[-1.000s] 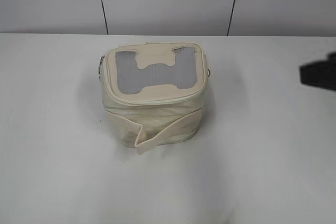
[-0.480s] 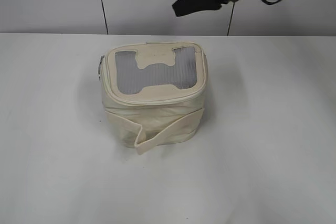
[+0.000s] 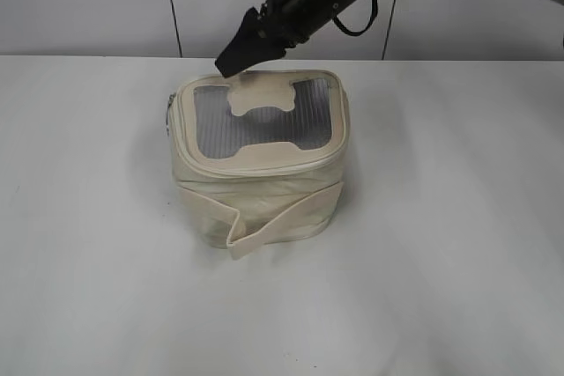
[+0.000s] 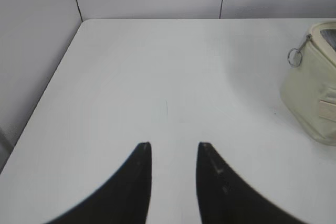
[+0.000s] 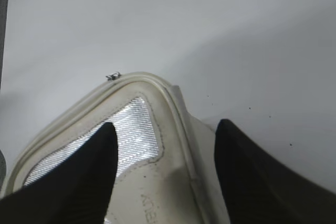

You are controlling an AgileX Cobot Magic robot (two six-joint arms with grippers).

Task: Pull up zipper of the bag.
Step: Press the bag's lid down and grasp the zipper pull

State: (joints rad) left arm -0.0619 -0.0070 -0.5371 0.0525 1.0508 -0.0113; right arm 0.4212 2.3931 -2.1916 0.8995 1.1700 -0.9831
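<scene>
One bag (image 3: 258, 160) sits upright near the middle of the white table (image 3: 458, 244), its lid facing up with grey mesh windows around a cream bone-shaped patch, and a wide cream strap (image 3: 264, 217) hanging loose across its front. The zipper (image 3: 256, 169) runs as a thin cream line round the lid rim; at the bag's left end a small silver pull hangs beside the corner, and the left wrist view shows a pull with a round ring (image 4: 294, 56) dangling at the upper corner of the bag. A tiny metal piece (image 5: 113, 76) also shows at the lid's edge in the right wrist view. The right gripper (image 3: 236, 61) reaches in from the upper right and hangs above the back left part of the lid, its dark tips pointing down; from its own camera the two fingers (image 5: 79, 182) stand wide apart, one over the mesh and the other over the table past the lid's rim, holding nothing. The left gripper (image 4: 173, 148) hovers over bare table well to the side of the bag, its fingers narrowly parted and empty.
</scene>
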